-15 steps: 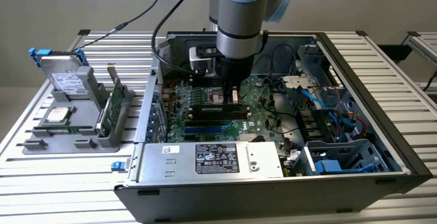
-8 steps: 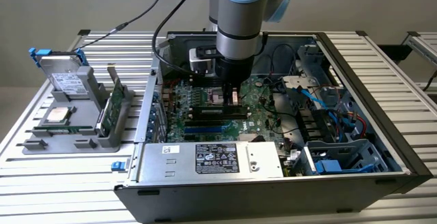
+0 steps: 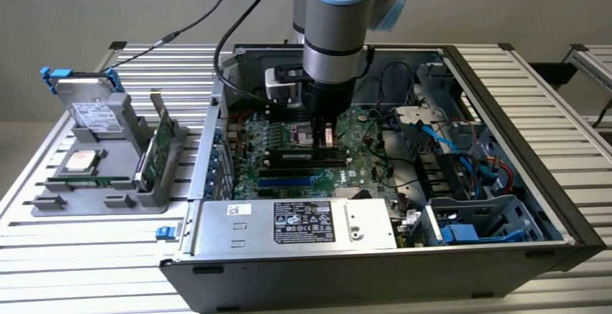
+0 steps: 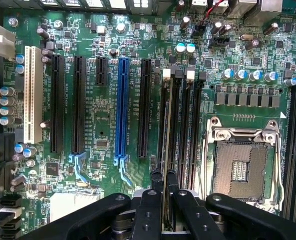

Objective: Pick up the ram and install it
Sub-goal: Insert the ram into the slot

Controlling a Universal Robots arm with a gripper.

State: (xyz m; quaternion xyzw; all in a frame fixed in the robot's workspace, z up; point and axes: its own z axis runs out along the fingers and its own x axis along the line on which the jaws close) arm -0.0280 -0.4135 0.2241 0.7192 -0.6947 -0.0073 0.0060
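We see the ram (image 4: 166,145) edge-on as a thin strip between the fingers (image 4: 151,202) of the tool (image 4: 166,212), which are clamped on it from both flat sides. It hangs directly under the tool, with no sideways offset. Its long axis runs along the memory slot below it, the one ending in a white latch (image 4: 166,74), parallel to the blue expansion slot (image 4: 122,105). In the exterior view that line goes from the exterior view's left to its right. We cannot tell whether the ram's lower edge is already in the slot or just above it.

Beside this slot lie further memory slots (image 4: 190,125), then the open processor socket (image 4: 245,172). All of this sits on the motherboard (image 4: 103,120) inside the open computer case (image 3: 535,149), which rests on the slatted counter (image 3: 77,249). The arm (image 3: 335,27) stands upright over the board's middle.
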